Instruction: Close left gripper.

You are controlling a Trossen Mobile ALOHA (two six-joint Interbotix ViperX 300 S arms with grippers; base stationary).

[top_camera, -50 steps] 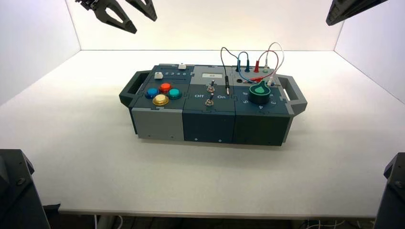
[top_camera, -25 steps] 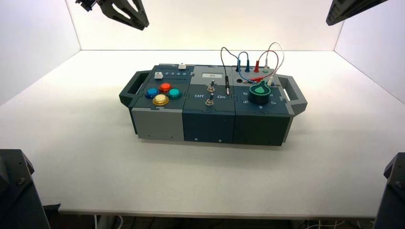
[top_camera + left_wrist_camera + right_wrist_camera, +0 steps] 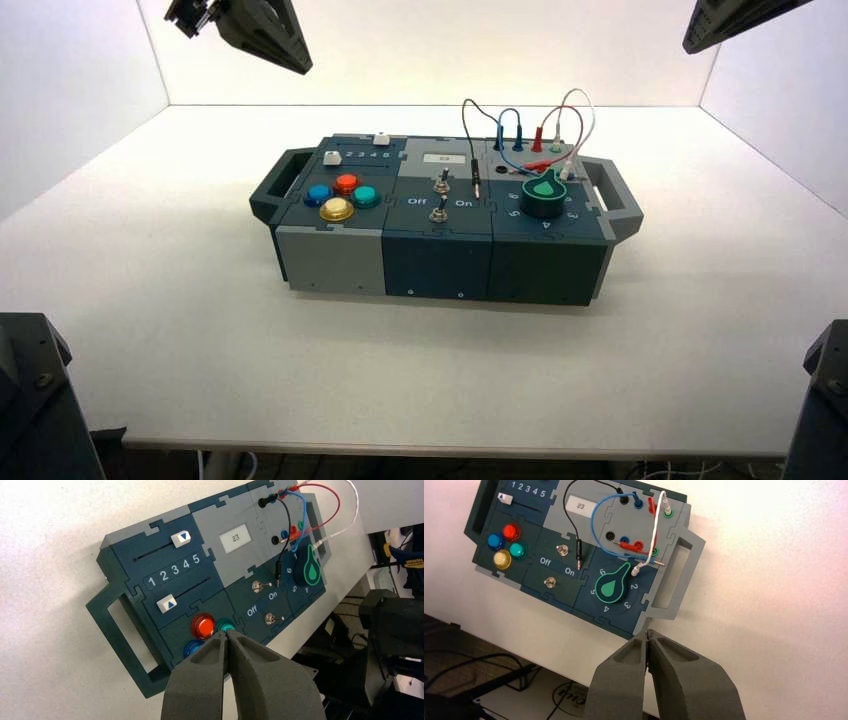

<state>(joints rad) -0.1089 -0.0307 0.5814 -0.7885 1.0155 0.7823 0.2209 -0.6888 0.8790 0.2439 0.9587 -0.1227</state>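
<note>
**A robot test lab**

This is looking like a lab for trying out robots. A white bench [image 3: 200,330] is sitting inside plain white walls [image 3: 70,70], like a little booth. One practice box [image 3: 440,215] with buttons, switches and wires is resting on it. Past the bench edge, dark machine stands [image 3: 395,630] and loose cables [image 3: 474,672] are showing.

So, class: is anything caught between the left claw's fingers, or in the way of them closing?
Nothing visible. The left claw hangs above the box with its fingertips already together and nothing between them. The right claw is parked high on the other side, also shut and empty.
</note>
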